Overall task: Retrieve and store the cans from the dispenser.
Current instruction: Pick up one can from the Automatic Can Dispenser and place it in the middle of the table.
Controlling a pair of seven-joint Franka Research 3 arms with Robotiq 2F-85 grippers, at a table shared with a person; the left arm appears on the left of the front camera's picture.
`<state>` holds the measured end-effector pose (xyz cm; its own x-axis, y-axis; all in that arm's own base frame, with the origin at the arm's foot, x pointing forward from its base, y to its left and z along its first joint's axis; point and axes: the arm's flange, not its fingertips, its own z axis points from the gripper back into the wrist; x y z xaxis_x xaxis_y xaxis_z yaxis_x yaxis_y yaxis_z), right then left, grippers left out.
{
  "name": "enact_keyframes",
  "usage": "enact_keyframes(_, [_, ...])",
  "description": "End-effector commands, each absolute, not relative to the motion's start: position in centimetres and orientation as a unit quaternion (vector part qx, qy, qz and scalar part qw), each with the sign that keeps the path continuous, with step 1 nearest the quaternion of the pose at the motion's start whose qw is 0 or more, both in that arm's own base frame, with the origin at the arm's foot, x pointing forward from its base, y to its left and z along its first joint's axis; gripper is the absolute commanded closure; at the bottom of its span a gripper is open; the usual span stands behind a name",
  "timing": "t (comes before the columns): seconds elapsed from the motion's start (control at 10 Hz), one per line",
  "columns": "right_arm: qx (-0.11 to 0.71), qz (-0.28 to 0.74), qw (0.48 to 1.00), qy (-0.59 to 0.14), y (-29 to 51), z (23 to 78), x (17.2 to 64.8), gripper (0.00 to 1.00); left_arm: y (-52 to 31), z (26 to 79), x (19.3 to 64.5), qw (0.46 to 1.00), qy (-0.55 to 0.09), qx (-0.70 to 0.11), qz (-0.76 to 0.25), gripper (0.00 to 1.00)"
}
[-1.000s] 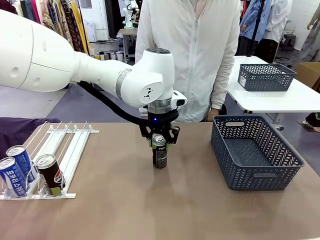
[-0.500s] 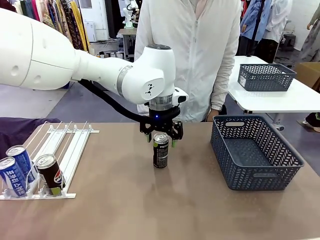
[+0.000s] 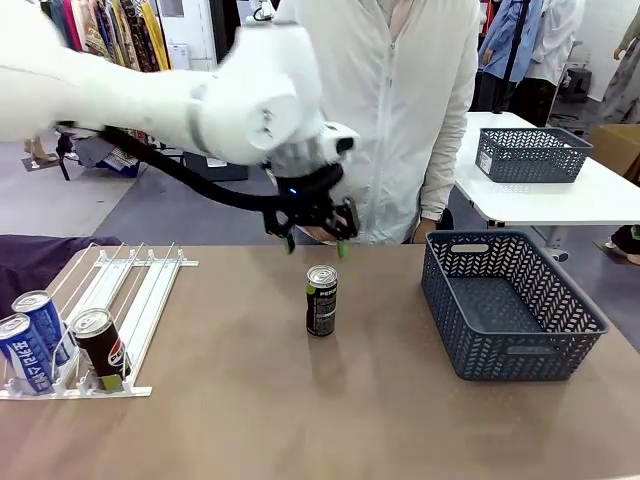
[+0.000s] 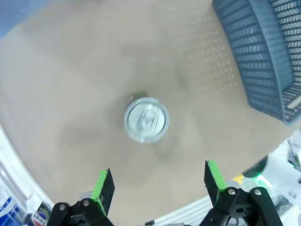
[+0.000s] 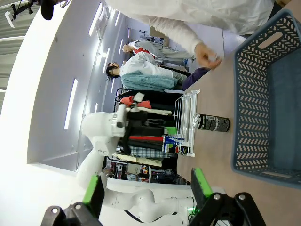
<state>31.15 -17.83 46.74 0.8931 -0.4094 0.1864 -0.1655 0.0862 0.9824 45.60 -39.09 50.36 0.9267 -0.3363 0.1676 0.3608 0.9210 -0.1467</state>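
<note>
A black can [image 3: 321, 300] with green trim stands upright mid-table, free of any grip. My left gripper [image 3: 315, 236] hovers open just above and behind it. In the left wrist view the can's silver top [image 4: 146, 119] lies well beyond my spread green fingertips [image 4: 103, 184]. The white rail dispenser [image 3: 150, 290] lies at the table's left, holding two blue cans [image 3: 43, 322] and a black can [image 3: 100, 347] at its front lip. My right gripper [image 5: 146, 188] is open with nothing in it, and its view shows the standing can [image 5: 211, 123] and dispenser [image 5: 185, 106].
A dark lattice basket [image 3: 520, 350] sits empty at the table's right, also seen as the basket [image 4: 263, 56] and basket [image 5: 244, 117]. A person in a white jacket [image 3: 400, 90] stands at the far edge. A second basket [image 3: 530, 153] rests on a white table behind.
My left gripper opened, let go of the black can on the table, and rose up and slightly left. The can stays where it was set.
</note>
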Motion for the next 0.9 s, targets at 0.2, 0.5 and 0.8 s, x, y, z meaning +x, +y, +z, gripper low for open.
enact_keyframes(0.2, [0.668, -0.073, 0.708, -0.219, -18.0, 46.8, 31.0, 0.00, -21.5, 54.3, 42.2, 0.966, -0.088, -0.220, -0.105, 0.00])
enact_keyframes(0.5, [0.668, -0.073, 0.708, -0.219, -18.0, 46.8, 31.0, 0.00, -3.0, 54.7, 41.8, 0.903, -0.066, -0.424, -0.035, 0.00])
enact_keyframes(0.8, [0.668, -0.073, 0.708, -0.219, -18.0, 46.8, 31.0, 0.00, 7.8, 51.9, 40.5, 0.842, -0.055, -0.533, -0.059, 0.00])
